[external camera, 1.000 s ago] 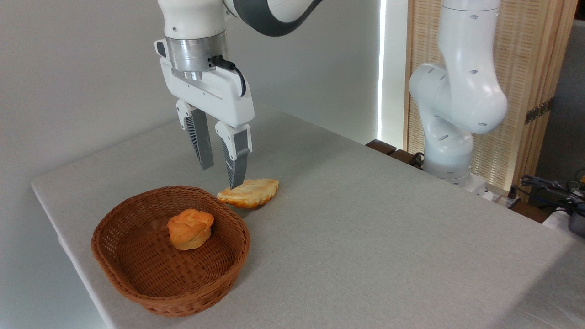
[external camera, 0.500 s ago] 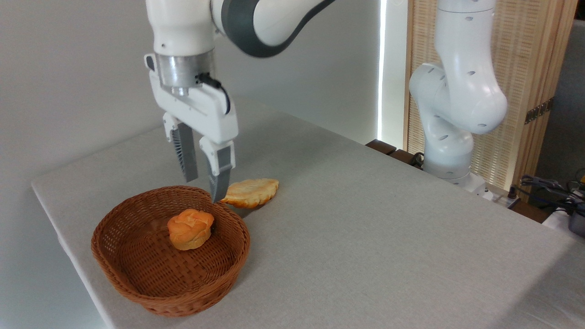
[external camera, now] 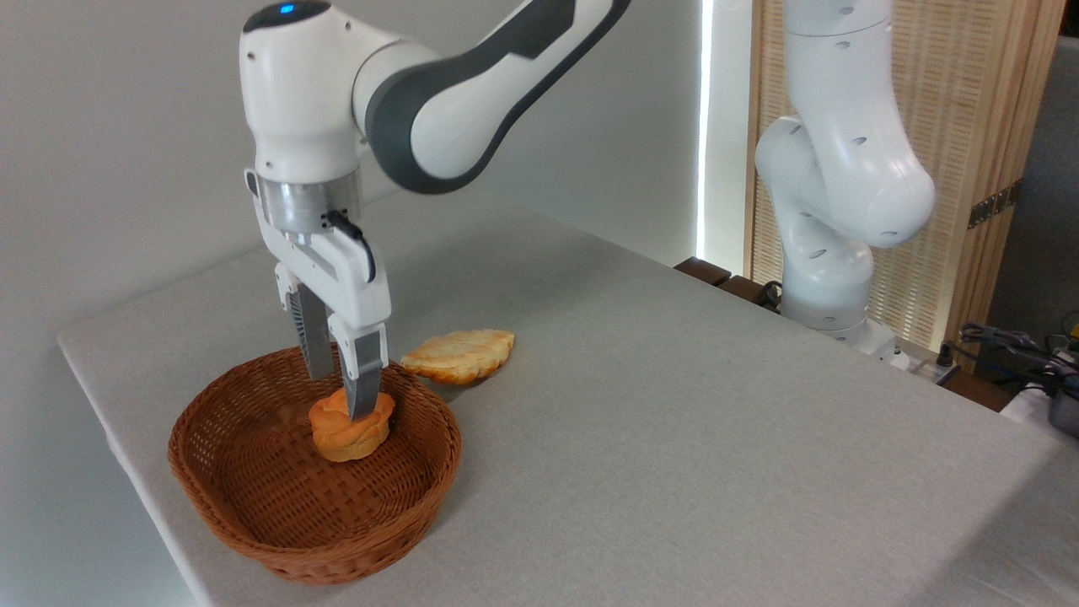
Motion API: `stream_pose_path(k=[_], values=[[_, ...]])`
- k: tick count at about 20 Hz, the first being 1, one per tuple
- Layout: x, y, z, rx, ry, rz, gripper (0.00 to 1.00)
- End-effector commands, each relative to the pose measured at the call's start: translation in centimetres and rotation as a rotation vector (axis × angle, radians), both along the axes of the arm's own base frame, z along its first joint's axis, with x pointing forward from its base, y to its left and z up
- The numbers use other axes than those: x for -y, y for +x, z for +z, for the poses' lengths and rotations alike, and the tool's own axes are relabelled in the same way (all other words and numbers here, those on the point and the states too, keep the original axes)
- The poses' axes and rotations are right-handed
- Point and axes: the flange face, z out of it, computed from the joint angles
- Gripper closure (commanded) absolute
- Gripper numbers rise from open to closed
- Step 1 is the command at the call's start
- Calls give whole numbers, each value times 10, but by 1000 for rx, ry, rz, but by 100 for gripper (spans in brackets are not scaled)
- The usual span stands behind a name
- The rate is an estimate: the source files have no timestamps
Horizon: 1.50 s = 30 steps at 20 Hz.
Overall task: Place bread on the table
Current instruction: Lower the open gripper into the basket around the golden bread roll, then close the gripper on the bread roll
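Observation:
The bread [external camera: 341, 438], a small orange-golden knotted bun, lies inside a brown wicker basket [external camera: 215, 497] near the left end of the grey table [external camera: 674, 421]. My gripper [external camera: 340, 396] points straight down into the basket and is open. Its near finger [external camera: 362, 384] overlaps the top of the bun, and the far finger reaches down behind it. Whether the fingers touch the bun is not clear.
A flat, pale scalloped pastry [external camera: 459, 356] lies on the cloth just right of the basket's far rim. The arm's white base [external camera: 830, 278] stands off the table's far right edge, with cables [external camera: 1011, 346] beside it.
The gripper has moved left and down, from above the pastry to inside the basket at the bun. Its finger gap looks unchanged. The bun and pastry have not moved.

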Motion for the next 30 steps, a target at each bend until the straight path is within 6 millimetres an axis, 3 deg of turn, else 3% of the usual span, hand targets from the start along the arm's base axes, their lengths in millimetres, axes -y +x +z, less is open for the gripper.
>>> stream_pose_path(k=[1, 14, 17, 18, 20, 21, 23, 30], values=[[1, 6, -10, 1, 4, -3, 0], [-1, 13, -37, 10, 128, -70, 0], [10, 10, -41, 2, 126, -90, 0], [10, 10, -42, -1, 126, -90, 2], [11, 10, -40, 1, 126, -93, 28], [11, 10, -40, 0, 125, -91, 50], [9, 10, -38, 3, 124, -87, 60], [8, 11, -37, 5, 120, -83, 59]])
